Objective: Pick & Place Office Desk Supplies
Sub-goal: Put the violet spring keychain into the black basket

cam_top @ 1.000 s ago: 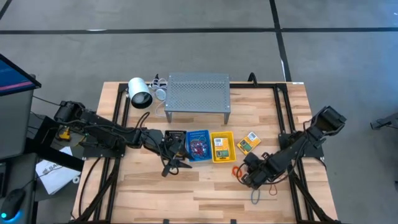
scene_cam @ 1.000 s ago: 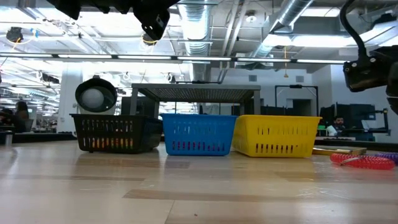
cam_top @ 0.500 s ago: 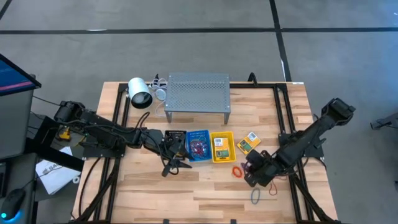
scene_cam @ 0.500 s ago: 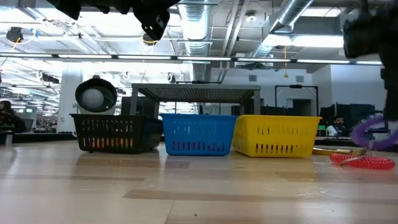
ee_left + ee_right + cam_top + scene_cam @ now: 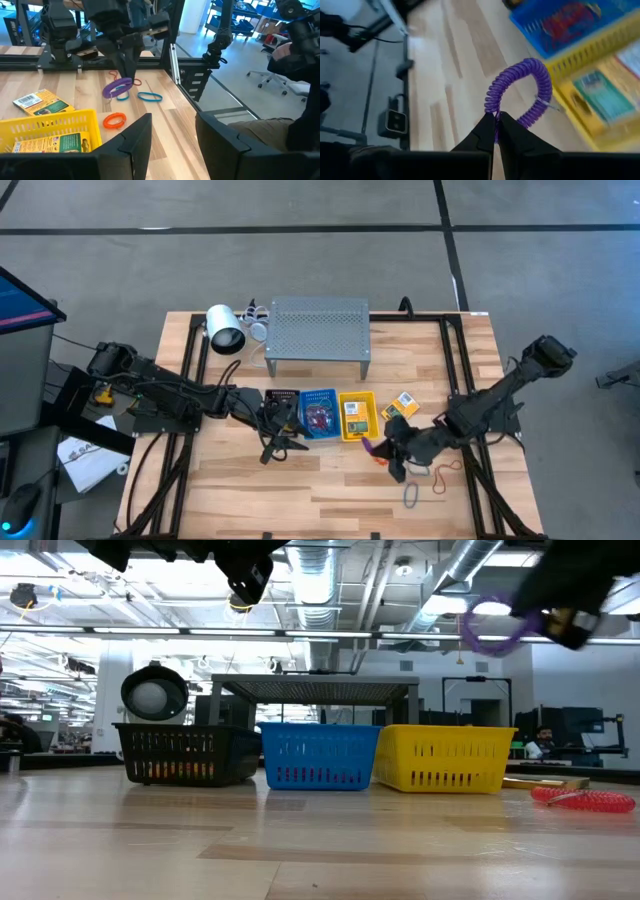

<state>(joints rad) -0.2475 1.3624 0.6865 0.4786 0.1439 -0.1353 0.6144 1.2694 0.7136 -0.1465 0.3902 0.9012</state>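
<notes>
Just beside the yellow basket (image 5: 357, 416), the right pincer (image 5: 496, 131) is pinching a purple coiled band (image 5: 520, 90) clear above the surface (image 5: 330, 480). Baskets are lying toward the left pincer (image 5: 272, 442), which is hanging partly open and empty beside the black basket (image 5: 283, 402); the right arm is nearer.

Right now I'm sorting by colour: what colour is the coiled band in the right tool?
Purple band; clearest in the right wrist view.

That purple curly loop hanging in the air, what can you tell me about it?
The purple coiled loop, springy like a spiral hair tie, looks like soft plastic. It hangs off the table, pinched at one spot by the right pincer, whose fingers are shut on it. It is near the yellow slotted plastic basket. Nothing else touches it.
</notes>
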